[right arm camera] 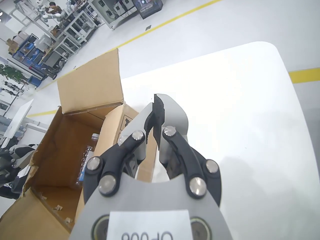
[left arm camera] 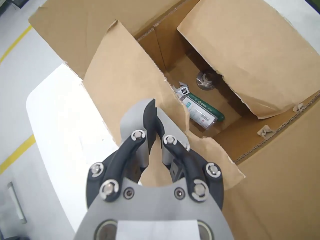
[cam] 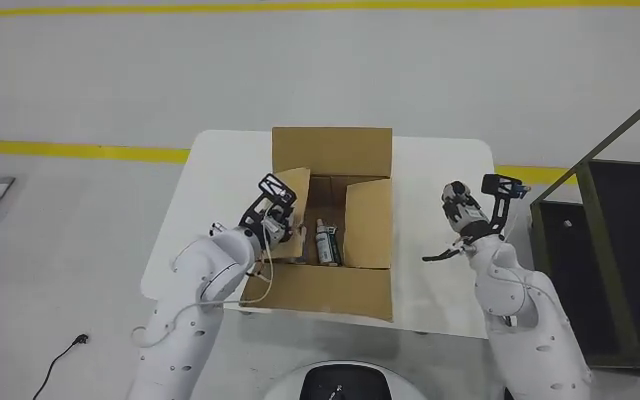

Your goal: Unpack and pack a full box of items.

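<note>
1. Two grippers logged. Left gripper (left arm camera: 150,108): jaws narrow, pads pressed together, nothing seen between them.
2. Right under its tips is the torn left flap (left arm camera: 120,76) of the cardboard box (cam: 330,292), leaning in over the opening. Contact between the tips and the flap: cannot tell.
3. Past that flap's ragged edge and lower down, on the box floor, lies a wrench (left arm camera: 210,108) with a green handle. A clear labelled bottle (left arm camera: 200,116) lies alongside it, touching.
4. Farther out from the tips is a round metal part (left arm camera: 205,82), on the floor and partly tucked under the edge of the opposite flap (left arm camera: 245,51).
5. Right gripper (right arm camera: 157,102): jaws drawn together, nothing held. It hangs above the bare white table (right arm camera: 237,106).
6. The box stands just beside this gripper, on the side toward the other arm. The opposite flap rises close to the fingers.
7. Top view: the box sits between the two arms with its flaps open.
</note>
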Action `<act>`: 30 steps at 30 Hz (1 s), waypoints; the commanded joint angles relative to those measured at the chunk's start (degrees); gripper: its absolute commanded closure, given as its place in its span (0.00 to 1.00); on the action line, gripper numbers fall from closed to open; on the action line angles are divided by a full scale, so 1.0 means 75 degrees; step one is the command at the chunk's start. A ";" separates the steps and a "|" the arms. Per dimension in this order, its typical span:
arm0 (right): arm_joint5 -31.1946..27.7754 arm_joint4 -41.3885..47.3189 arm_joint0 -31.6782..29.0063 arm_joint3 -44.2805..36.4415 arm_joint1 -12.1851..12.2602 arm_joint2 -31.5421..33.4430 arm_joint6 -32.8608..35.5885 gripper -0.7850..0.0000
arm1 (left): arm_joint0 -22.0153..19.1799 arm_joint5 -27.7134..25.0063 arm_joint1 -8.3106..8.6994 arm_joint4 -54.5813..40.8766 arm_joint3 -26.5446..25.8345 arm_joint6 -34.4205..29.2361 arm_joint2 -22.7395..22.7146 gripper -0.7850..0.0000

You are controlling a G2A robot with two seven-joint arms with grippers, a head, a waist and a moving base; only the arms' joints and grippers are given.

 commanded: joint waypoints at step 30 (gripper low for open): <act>-0.0522 0.0073 0.0097 0.0156 0.0011 -0.0098 -0.0106 1.00 | -0.0119 -0.0030 0.0209 -0.0097 -0.0179 0.0327 -0.0127 0.00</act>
